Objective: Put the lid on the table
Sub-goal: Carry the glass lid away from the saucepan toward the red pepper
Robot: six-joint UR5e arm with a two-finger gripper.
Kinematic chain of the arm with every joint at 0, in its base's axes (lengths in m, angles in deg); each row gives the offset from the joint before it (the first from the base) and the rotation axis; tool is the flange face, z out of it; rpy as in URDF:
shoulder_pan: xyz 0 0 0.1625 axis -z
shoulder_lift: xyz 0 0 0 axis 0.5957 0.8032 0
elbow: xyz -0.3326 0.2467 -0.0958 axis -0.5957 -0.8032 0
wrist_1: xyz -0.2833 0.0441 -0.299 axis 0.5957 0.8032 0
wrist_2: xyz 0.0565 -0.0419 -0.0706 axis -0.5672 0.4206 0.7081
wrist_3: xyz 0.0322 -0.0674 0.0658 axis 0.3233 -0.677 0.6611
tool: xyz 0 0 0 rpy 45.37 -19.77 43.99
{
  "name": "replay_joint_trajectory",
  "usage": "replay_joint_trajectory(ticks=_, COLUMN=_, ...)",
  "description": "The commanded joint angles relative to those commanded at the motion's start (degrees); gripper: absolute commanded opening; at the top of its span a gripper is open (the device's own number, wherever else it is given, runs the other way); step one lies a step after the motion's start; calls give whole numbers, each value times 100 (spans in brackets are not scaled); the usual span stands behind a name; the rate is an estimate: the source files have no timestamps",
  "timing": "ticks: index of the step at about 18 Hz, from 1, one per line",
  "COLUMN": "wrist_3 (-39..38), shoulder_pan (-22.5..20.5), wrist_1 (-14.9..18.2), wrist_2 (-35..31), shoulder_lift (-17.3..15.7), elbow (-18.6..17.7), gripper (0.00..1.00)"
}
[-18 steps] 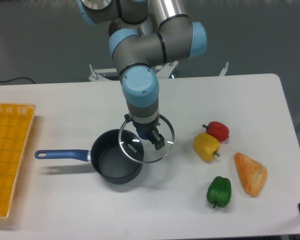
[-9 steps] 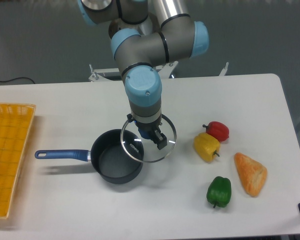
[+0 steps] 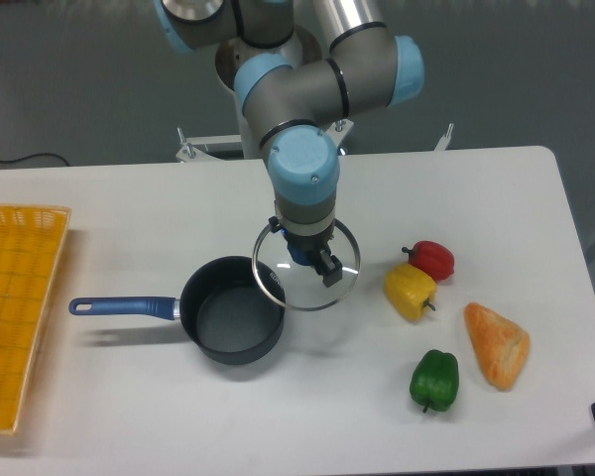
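Carrying the lid [image 3: 307,268] at frame centre, the gripper [image 3: 309,258] apparently pinches its knob; next, lowering onto the bare table [image 3: 327,337] beside the saucepan [image 3: 231,322].

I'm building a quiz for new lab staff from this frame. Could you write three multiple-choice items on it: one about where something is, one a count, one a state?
1. Where is the lid?
A. Seated on the saucepan
B. Held by the gripper, between saucepan and peppers
C. On the yellow tray

2. How many peppers lie on the table?
A. One
B. Three
C. Five

3. What is in the saucepan?
A. Nothing visible
B. The green pepper
C. The bread

Answers:
1 B: the gripper is clamped on the lid's blue knob, right of the saucepan.
2 B: red pepper, yellow pepper, green pepper.
3 A: its dark base shows bare.
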Motion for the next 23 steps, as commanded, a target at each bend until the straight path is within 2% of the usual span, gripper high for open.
replay_joint_trajectory(ticks=3, wrist_3=238, shoulder_pan=-114, wrist_1=-379, wrist_2=0, shoulder_lift=-62, elbow=-308, gripper=52)
replay_joint_trajectory(ticks=13, wrist_3=924, shoulder_pan=-581, wrist_1=-476, wrist_2=79, shoulder_lift=-378, elbow=-704, gripper=52)
replay_joint_trajectory(ticks=23, wrist_3=933, shoulder_pan=-589, wrist_1=-1232, wrist_2=88, shoulder_lift=-431, elbow=-1293, gripper=52)
